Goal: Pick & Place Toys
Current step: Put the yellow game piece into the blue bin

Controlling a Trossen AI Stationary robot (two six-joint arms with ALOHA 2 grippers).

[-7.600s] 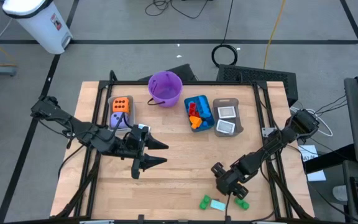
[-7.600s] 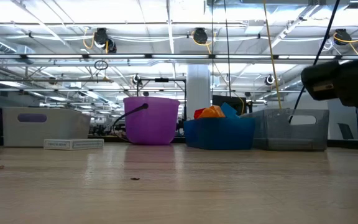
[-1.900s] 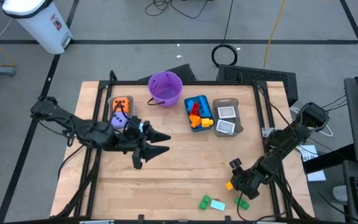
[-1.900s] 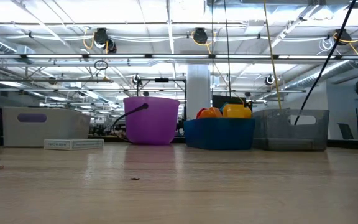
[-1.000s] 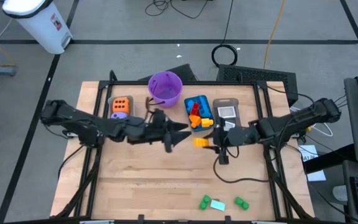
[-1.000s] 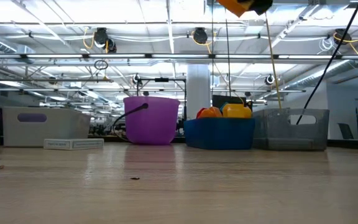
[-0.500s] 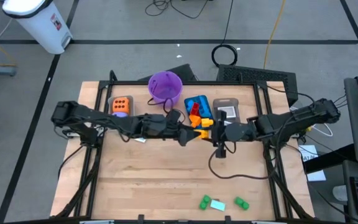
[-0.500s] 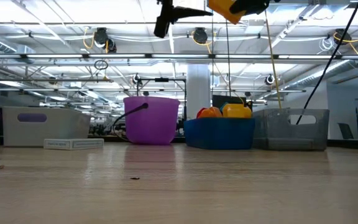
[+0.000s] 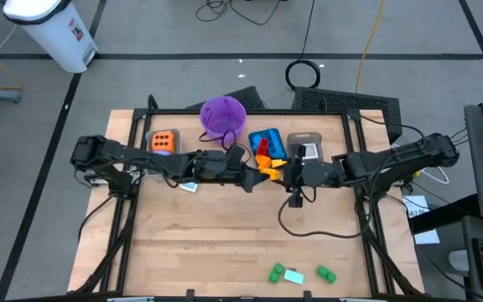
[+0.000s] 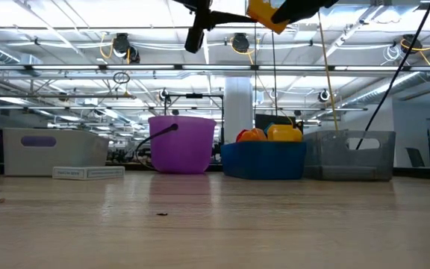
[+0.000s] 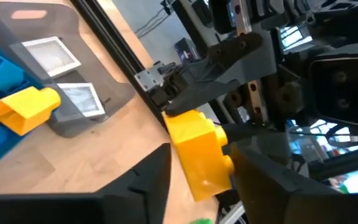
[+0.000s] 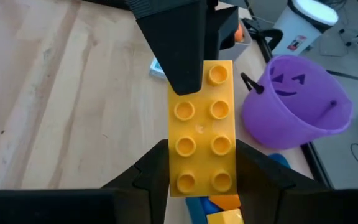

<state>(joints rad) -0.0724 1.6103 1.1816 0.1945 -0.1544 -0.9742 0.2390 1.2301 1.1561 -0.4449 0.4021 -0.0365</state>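
A yellow brick point(image 9: 268, 170) hangs high above the table's middle, held by my right gripper only. My right gripper point(image 9: 282, 172) comes from the table's right and is shut on it. My left gripper point(image 9: 257, 174) comes from the left and is closing around the brick's other end point(image 11: 194, 149). In the low view the brick point(image 10: 263, 15) shows near the top, tilted. The blue bin point(image 9: 268, 143) holds more bricks. Two green bricks point(image 9: 277, 273) and a card lie by the table's near edge. My left gripper has the brick's end that faces it point(image 11: 185, 134) between its two fingers, not yet pinched. One finger point(image 12: 182, 56) lies over the studded top; the other is under the brick and hidden. The fingers come level from the table's left. The brick is clear of the table. My right gripper pinches the brick's two long sides point(image 12: 229, 168) between its fingers, at the end nearest its wrist. The fingers come almost level from the table's right and lie along the brick. The brick is lifted clear, studs up, reaching out beyond the fingertips.
Along the far edge stand a clear bin with orange dice point(image 9: 162, 143), the purple bucket point(image 9: 222, 117) and a grey bin with cards point(image 9: 307, 155). A small card point(image 9: 189, 186) lies on the wood under the left arm. Bare wood spreads across the table's middle and near half.
My left gripper has moved toward the table's right and down, rolling as it went. It has reached the yellow brick and is about to shut on its free end. My right gripper has risen and moved to the table's middle with the brick.
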